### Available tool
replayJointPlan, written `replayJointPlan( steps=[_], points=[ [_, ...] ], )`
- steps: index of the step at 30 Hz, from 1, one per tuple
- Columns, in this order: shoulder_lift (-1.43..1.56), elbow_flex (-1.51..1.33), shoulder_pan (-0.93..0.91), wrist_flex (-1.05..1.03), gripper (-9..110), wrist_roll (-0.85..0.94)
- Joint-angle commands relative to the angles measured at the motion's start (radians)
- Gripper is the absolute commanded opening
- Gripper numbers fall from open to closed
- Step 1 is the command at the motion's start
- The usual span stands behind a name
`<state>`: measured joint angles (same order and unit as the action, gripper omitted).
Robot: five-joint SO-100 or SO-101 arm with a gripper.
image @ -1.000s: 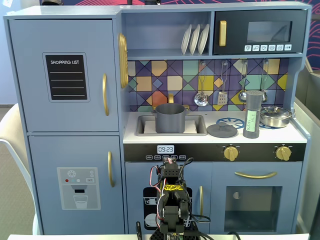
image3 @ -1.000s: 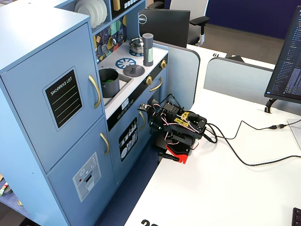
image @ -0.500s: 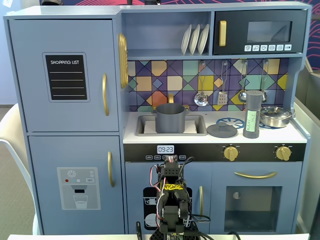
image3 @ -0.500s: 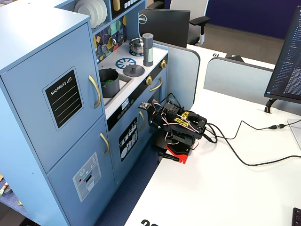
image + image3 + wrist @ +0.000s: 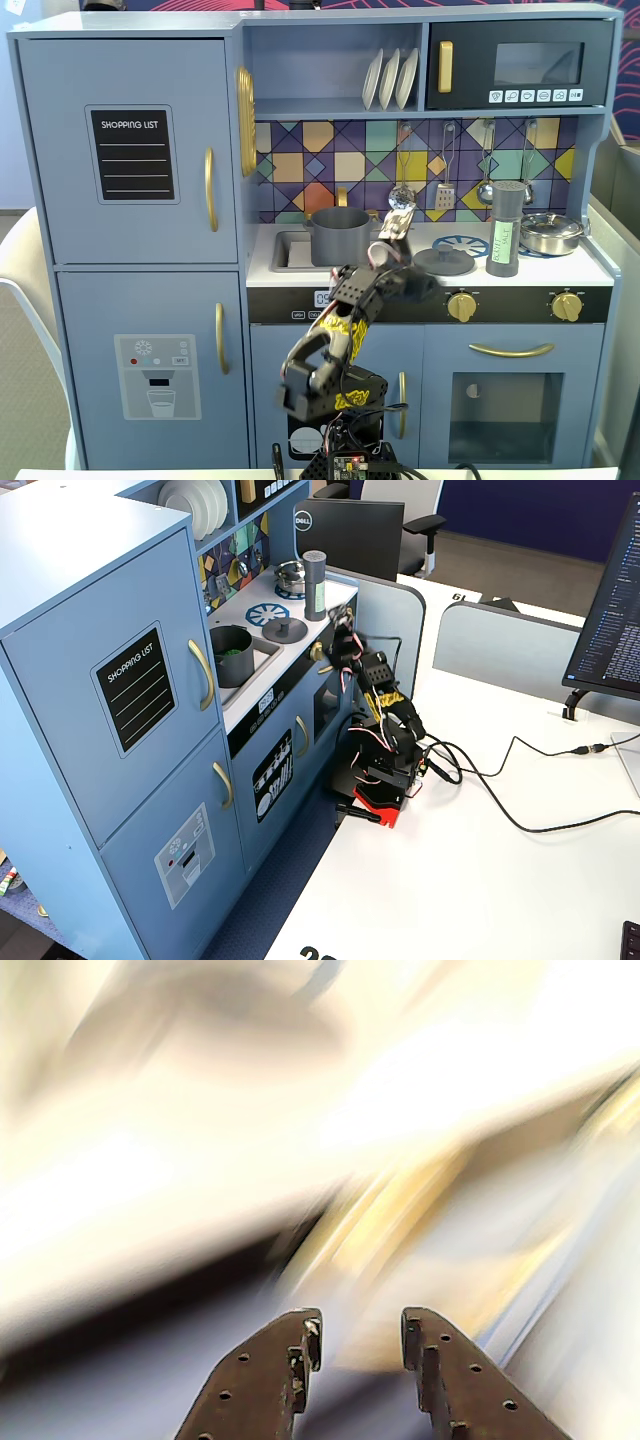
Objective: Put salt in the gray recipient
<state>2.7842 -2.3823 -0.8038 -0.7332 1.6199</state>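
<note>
Approach step: the gripper (image 5: 398,222) is shown raised before the counter with its jaws slightly spread and empty, as the wrist view confirms. The salt (image 5: 505,229) stands upright on the counter at about 3 o'clock from the gripper, well apart from the gray recipient (image 5: 339,236) in the sink at 9 o'clock. A reach toward 3 o'clock and a closing about the salt's body would be called for next.
</note>
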Motion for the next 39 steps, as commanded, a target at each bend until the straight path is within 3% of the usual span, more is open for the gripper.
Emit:
replayJointPlan(
  steps=[1, 9, 14, 22, 39],
  points=[
    [-0.121, 0.153, -0.086, 0.258, 1, -0.025],
    [-0.354, 0.264, -0.137, 0.506, 45, -0.114],
    [-0.503, 0.39, -0.133, 0.537, 61, -0.133],
    [-0.73, 0.554, -0.144, 0.624, 69, -0.141],
    [-1.144, 0.905, -0.124, 0.658, 63, -0.167]
  ],
)
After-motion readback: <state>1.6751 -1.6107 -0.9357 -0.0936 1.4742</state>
